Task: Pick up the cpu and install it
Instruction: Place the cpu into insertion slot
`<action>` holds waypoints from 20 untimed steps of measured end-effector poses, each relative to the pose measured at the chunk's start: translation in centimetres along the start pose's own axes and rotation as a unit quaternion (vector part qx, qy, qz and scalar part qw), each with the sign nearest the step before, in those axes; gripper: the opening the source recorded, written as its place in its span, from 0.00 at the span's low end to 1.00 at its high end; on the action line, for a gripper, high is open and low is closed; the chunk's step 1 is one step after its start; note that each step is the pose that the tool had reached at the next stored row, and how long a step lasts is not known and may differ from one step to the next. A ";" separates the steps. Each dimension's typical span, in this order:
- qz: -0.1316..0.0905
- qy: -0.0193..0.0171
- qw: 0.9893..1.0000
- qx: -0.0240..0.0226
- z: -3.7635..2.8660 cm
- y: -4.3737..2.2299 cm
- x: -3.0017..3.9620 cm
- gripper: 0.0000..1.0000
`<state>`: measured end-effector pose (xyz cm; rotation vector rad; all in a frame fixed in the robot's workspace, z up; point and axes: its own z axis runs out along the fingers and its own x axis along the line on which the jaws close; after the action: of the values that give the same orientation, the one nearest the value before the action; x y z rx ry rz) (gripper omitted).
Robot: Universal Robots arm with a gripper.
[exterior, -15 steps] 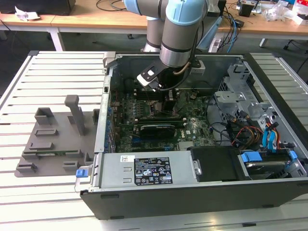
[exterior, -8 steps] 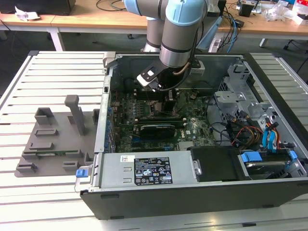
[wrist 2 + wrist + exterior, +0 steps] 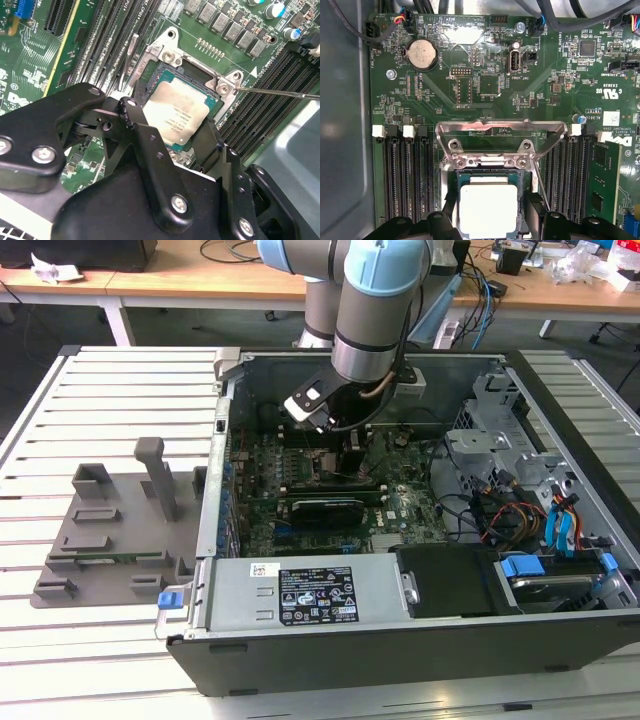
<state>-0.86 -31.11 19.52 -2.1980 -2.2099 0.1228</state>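
Black fingers [image 3: 131,114] stand spread, holding nothing, one each side of the socket [image 3: 161,54]. Midway between them the cpu [image 3: 177,112] lies flat inside that socket.

Arm [image 3: 370,330]: round silver-grey tube sections, pale blue caps over the joints, dark band at the lower seam. Wrist block [image 3: 308,405]: boxy, white face with black trim. Cables [image 3: 372,390]: one tan, one thin and dark, looping off the wrist. Tool [image 3: 175,131], second wrist view: matte black throughout, built of flat plates and hinged links with rounded knuckles. Screws [image 3: 179,203]: bright silver, socket-head, one at each pivot; two larger ones on the side plate
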 end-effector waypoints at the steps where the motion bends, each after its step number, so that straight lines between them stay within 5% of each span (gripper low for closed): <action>1: 0.000 0.000 1.000 0.000 0.00 0.00 0.00 0.62; 8: 0.000 0.002 1.000 0.000 -0.21 -0.03 -0.02 0.62; 12: -0.001 0.010 1.000 0.000 -0.22 -0.02 -0.01 0.62; 15: -0.001 0.012 1.000 0.000 -0.31 -0.03 -0.02 0.62; 20: -0.001 0.012 1.000 -0.001 -1.56 -0.13 -0.04 0.62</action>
<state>-0.87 -31.09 21.08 -2.1870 -2.2008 0.0927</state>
